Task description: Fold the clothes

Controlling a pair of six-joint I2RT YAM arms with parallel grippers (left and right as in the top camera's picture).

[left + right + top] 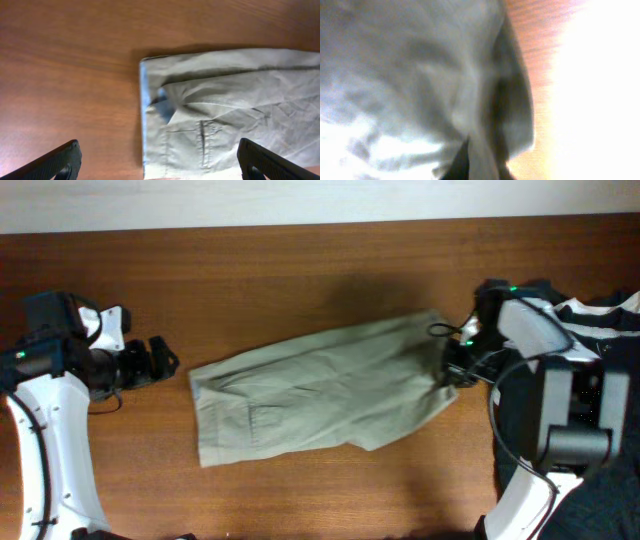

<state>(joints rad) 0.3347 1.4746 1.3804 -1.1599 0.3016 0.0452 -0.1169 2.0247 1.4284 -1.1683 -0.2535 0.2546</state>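
- Khaki cloth fills my right gripper. Its jaws look closed on the right end of the shorts, with the fabric bunched and blurred against the wrist camera.
- My left gripper is spread wide and holds nothing. It hovers just off the shorts' left end, not touching them.
- The shorts lie across the middle of the wooden table. They look doubled lengthwise, with a pocket facing up near the left end.
- To fold well, I judge I should lift the held end only slightly and carry it leftward over the pocket end. I would line up the edges and pin the cloth with my free left gripper so it does not drag.
- A black garment sits beside my right arm, and I should keep clear of it.
- No brand, label or writing can be read.
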